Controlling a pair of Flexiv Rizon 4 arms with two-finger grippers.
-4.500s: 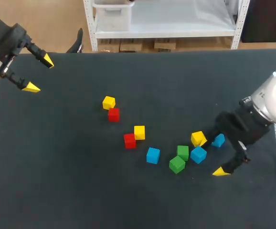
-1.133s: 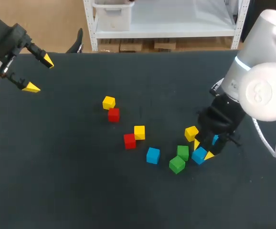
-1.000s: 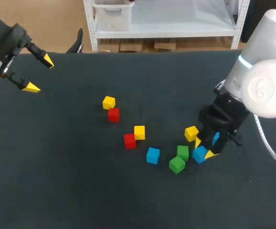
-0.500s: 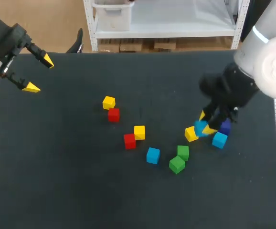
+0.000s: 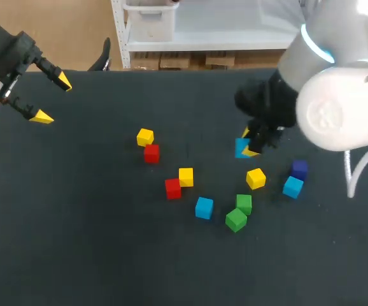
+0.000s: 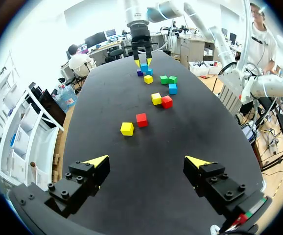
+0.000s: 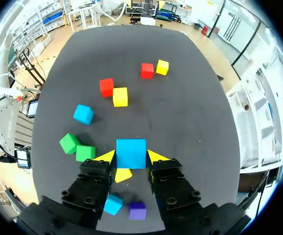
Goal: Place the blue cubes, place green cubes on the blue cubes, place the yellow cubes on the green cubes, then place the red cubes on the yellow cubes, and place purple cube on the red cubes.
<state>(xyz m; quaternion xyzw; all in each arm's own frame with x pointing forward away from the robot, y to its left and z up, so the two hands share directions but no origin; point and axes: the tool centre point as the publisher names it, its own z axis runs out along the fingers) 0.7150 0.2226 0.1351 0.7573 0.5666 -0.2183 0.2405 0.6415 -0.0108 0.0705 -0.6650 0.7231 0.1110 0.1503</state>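
Head view has the right pincer [image 5: 247,145] carrying the held blue cube [image 5: 240,148] clear of the counter [image 5: 107,242]; a second ago it was down in the cluster beside a green cube [image 5: 244,203], and the arm has since risen and swung toward 11 o'clock. Right wrist view confirms both yellow tips pinch that cube from two sides. With the arm gone, the purple cube [image 5: 299,169] and a second blue cube [image 5: 292,187] show at about 4 o'clock of the load, a yellow cube [image 5: 256,178] at 5. Over the counter's 10 o'clock corner the left pincer [image 5: 52,99] hangs spread wide, unmoved. I judge the base layer is starting: this cube needs a free spot to go down
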